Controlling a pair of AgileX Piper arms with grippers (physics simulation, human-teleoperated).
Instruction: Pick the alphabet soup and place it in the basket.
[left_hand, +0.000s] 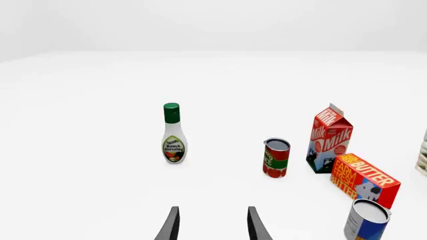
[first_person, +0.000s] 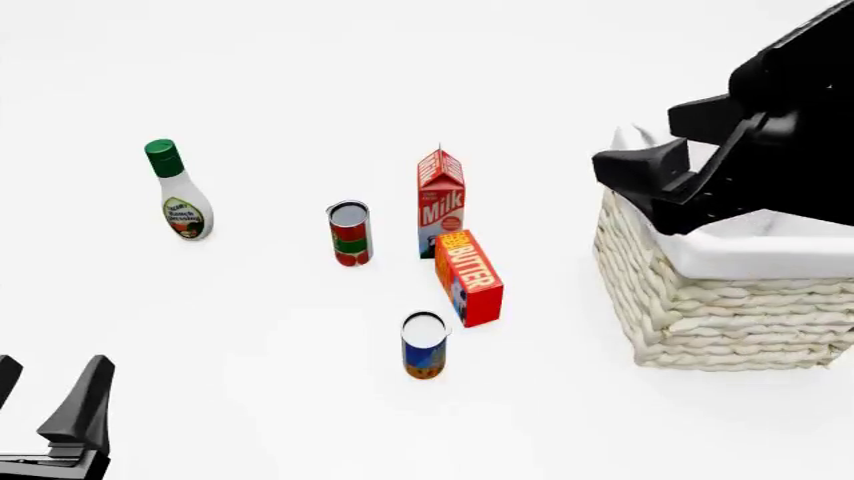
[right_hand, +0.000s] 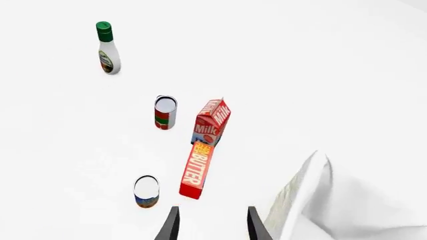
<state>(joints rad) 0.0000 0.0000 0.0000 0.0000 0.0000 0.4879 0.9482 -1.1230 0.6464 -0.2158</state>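
The alphabet soup (first_person: 424, 345) is standing on the desk just by the butter box (first_person: 470, 277), both grippers' fingers spread and empty. Could easily be knocking the butter while grabbing.

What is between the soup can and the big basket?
Nothing: in the front view, only bare white table lies between the alphabet soup and the basket. The butter box stands just behind the can, off that line.

"Milk" is read on the red carton (first_person: 441, 200), "FARM FRESH BUTTER" on the orange-red box (left_hand: 363, 180), and "Ranch dressing" on the green-capped bottle (left_hand: 173, 135); can labels are left unread, too small.
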